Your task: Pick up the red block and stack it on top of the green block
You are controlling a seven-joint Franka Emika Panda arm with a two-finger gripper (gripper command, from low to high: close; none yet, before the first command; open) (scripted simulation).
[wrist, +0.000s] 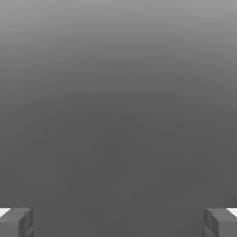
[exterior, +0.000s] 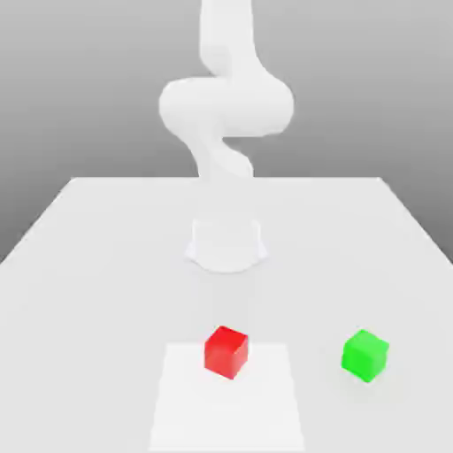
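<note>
the arm (exterior: 226,106) and both pincer fingertips (wrist: 16,222) are cut off by picture edges.

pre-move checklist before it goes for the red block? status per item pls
1. Gripper open: ok, the two fingertips sit far apart in the hand view with nothing between them.
2. Red block free to grasp: ok, it sits alone on the table, nothing touching it.
3. Green block top free for stacking: ok, nothing rests on it.
4. Blocks apart: ok, a clear gap separates them, green toward the exterior view's right.
5. Gripper lined up over the red block: not ok, the hand view has no block in it.
6. Red block's tilt: cannot tell for sure; it looks flat on the table.
</note>
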